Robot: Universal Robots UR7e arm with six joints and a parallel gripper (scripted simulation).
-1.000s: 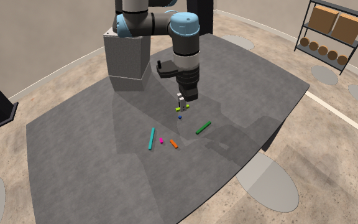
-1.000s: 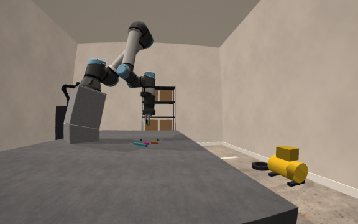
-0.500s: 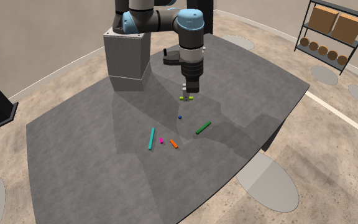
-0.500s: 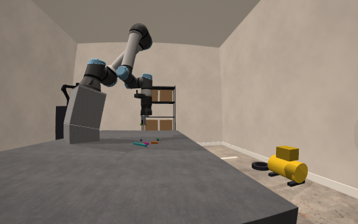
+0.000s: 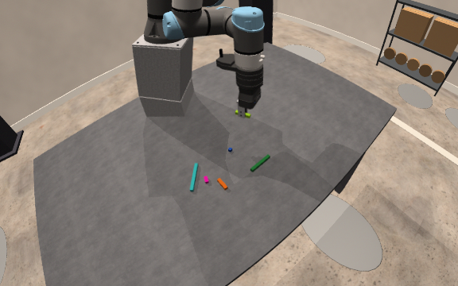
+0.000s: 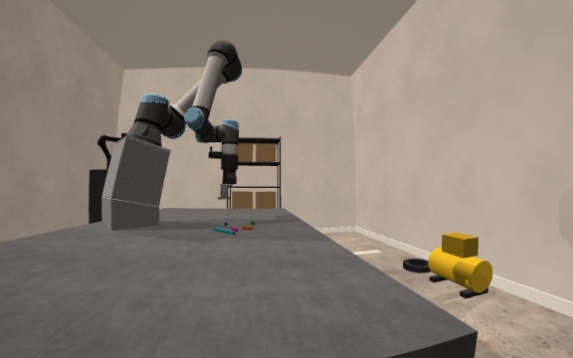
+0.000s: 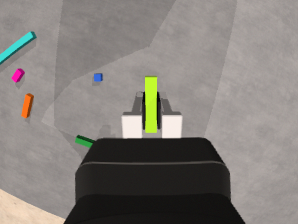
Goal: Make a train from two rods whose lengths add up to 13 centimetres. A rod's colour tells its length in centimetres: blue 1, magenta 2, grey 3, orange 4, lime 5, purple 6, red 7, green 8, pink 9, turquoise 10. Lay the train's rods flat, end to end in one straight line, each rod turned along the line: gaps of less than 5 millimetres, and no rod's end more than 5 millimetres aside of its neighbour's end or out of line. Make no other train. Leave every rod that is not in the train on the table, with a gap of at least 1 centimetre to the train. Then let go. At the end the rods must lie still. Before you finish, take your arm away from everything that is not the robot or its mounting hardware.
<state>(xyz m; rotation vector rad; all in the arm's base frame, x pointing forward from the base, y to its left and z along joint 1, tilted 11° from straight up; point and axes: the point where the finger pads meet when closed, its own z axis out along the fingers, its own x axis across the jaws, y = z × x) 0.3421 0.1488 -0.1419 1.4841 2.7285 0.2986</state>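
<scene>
My pincer (image 5: 242,114) (image 6: 224,195) (image 7: 150,103) grasps the lime rod (image 5: 247,115) (image 6: 220,198) (image 7: 151,105) around its middle, a good place; it is probably stiff and light.

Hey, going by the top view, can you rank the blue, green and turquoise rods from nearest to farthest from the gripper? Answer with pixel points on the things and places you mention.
1. Blue rod (image 5: 230,149) (image 7: 98,77): nearest, just below the gripper (image 5: 243,114) (image 7: 150,103) in that view.
2. Green rod (image 5: 260,163) (image 7: 85,141): farther down, toward the right.
3. Turquoise rod (image 5: 194,177) (image 7: 17,47): farthest, at lower left.
</scene>
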